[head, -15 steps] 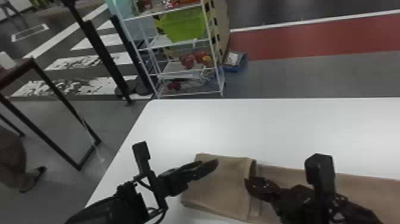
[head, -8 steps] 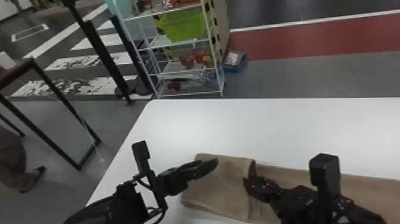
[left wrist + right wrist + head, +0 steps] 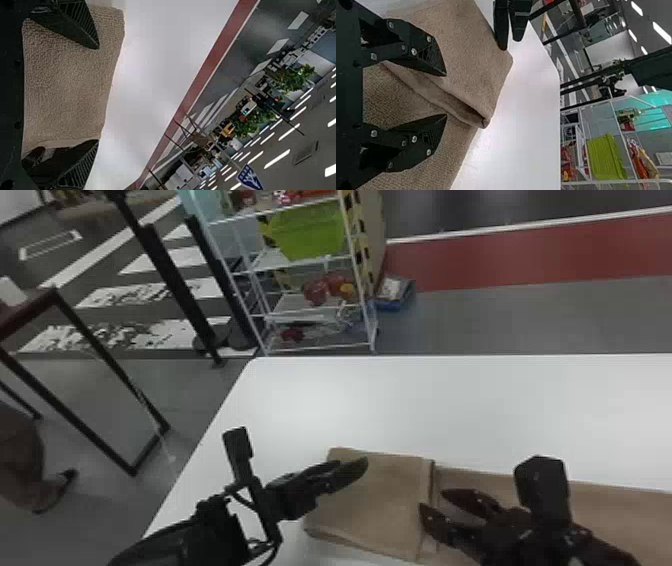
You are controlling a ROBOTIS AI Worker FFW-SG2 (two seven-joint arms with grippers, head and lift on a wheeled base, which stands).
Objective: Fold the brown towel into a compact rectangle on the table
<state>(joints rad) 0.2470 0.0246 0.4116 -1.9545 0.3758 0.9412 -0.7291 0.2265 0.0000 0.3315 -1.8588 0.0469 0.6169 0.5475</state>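
Observation:
The brown towel [image 3: 380, 495] lies on the white table with its left part folded over into a thick flap; a single-looking length runs off to the right. My left gripper [image 3: 350, 472] is over the flap's left side; in the left wrist view its fingers stand wide apart, the left gripper [image 3: 95, 95] framing towel cloth. At the flap's right edge is my right gripper [image 3: 435, 500], fingers parted. In the right wrist view, the right gripper [image 3: 445, 95] is above the fold edge of the towel [image 3: 466, 51], holding nothing.
The white table [image 3: 450, 405] stretches behind and right of the towel, its left edge slanting beside my left arm. Beyond it stand a wire shelf [image 3: 320, 350] with a green bin [image 3: 312, 232], and a dark-framed table [image 3: 95, 340] at the left.
My right gripper has opened and let go of the flap's right edge, which now lies lower and flatter. The left arm has hardly moved.

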